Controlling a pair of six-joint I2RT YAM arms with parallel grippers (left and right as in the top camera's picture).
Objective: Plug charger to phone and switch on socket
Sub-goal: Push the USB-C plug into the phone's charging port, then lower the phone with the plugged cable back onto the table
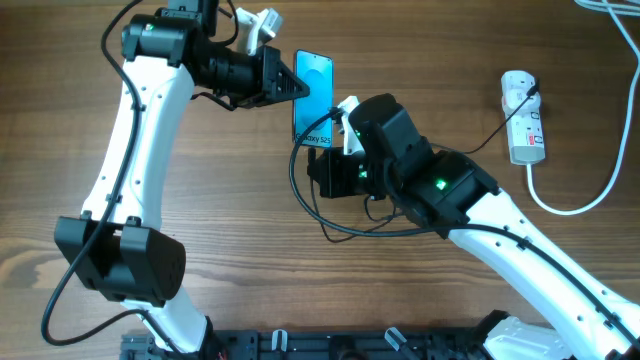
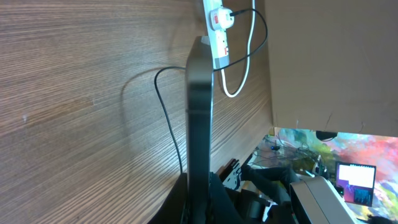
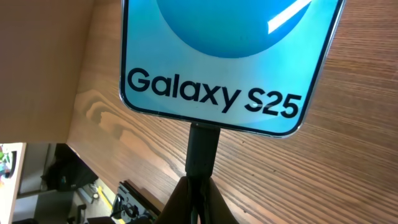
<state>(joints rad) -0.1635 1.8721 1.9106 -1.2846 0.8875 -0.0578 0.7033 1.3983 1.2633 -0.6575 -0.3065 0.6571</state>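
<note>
The phone (image 1: 313, 95) has a cyan screen with black lettering reading "Galaxy S25" (image 3: 214, 59). My left gripper (image 1: 292, 86) is shut on its left edge and holds it above the table; in the left wrist view the phone shows edge-on (image 2: 199, 130). My right gripper (image 3: 199, 193) is shut on the charger's black plug tip (image 3: 203, 149), which meets the phone's bottom edge. The thin black cable (image 1: 330, 225) loops on the table and runs to the white socket (image 1: 523, 118) at the right, also in the left wrist view (image 2: 217, 25).
The socket's thick white cord (image 1: 600, 190) curves along the table's right side. A dark rail (image 1: 300, 345) lies along the front edge. The right arm (image 1: 520, 235) crosses the table's lower right.
</note>
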